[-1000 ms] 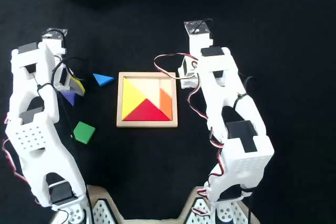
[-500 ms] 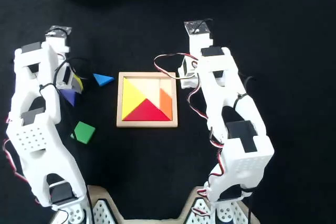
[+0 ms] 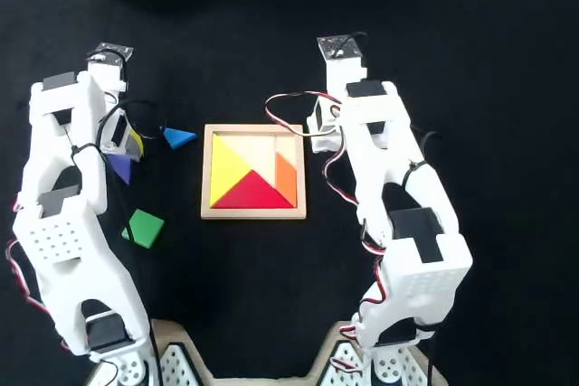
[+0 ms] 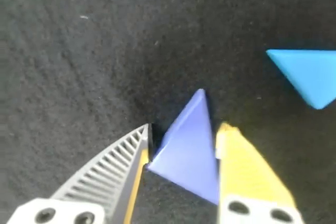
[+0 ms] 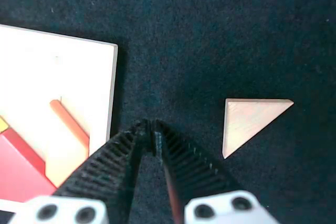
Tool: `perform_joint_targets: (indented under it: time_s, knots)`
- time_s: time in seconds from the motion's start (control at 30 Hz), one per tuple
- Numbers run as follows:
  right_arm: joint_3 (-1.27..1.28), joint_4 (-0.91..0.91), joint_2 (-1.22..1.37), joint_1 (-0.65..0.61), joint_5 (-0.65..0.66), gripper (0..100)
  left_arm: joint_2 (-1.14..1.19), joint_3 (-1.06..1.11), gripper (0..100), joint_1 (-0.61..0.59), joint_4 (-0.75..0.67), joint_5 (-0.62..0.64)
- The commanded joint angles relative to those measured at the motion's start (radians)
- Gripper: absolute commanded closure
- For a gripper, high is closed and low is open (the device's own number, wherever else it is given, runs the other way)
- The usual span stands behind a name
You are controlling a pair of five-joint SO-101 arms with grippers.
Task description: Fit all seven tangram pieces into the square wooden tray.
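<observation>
The square wooden tray (image 3: 253, 215) lies mid-table and holds a yellow (image 3: 226, 167), a red (image 3: 256, 193) and an orange piece (image 3: 286, 174). To its left, my left gripper (image 4: 181, 148) is partly open around a violet triangle (image 4: 189, 150), seen beside the arm as violet triangle (image 3: 118, 167). A light blue triangle (image 3: 179, 137) lies between that gripper and the tray, and a green square (image 3: 145, 227) sits nearer the front. My right gripper (image 5: 154, 136) is shut and holds nothing, just off the tray's corner (image 5: 107, 56). A wood-coloured triangle (image 5: 247, 121) lies on the cloth beside it.
Black cloth covers the table. The left arm (image 3: 63, 223) stands left of the tray and the right arm (image 3: 398, 196) stands right of it, with red-and-white cables (image 3: 289, 110) looping over the tray's far right corner.
The left arm has shifted slightly to the right and towards the far side, and its gripper has partly closed around the violet triangle. The right arm has not moved.
</observation>
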Motion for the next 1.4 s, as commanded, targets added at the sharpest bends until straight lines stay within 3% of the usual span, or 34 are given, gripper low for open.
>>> perform_joint_targets:
  time_s: [0.0,0.2,0.37,0.67,0.87,1.2,1.37]
  knots:
    - [-0.048,-0.008,-0.005,-0.005,0.011,98.7,-0.054,-0.012,68,-0.074,0.063,-0.003]
    - [-0.05,-0.008,-0.005,-0.005,0.011,98.7,-0.051,0.087,71,-0.073,0.06,-0.003]
    - [-0.048,-0.008,-0.005,-0.005,0.011,98.7,-0.051,0.101,72,-0.058,-0.041,0.095]
    - [-0.048,-0.008,-0.005,-0.006,0.011,98.7,-0.051,0.093,72,-0.051,-0.138,0.078]
    - [-0.048,-0.008,-0.004,-0.006,0.011,98.7,-0.051,0.101,72,-0.025,-0.137,-0.02]
    - [-0.048,-0.008,-0.004,-0.006,0.011,98.7,-0.032,0.097,72,-0.018,-0.127,-0.02]
    - [-0.048,-0.008,-0.004,-0.006,0.011,98.7,-0.015,0.054,72,-0.016,-0.037,-0.02]
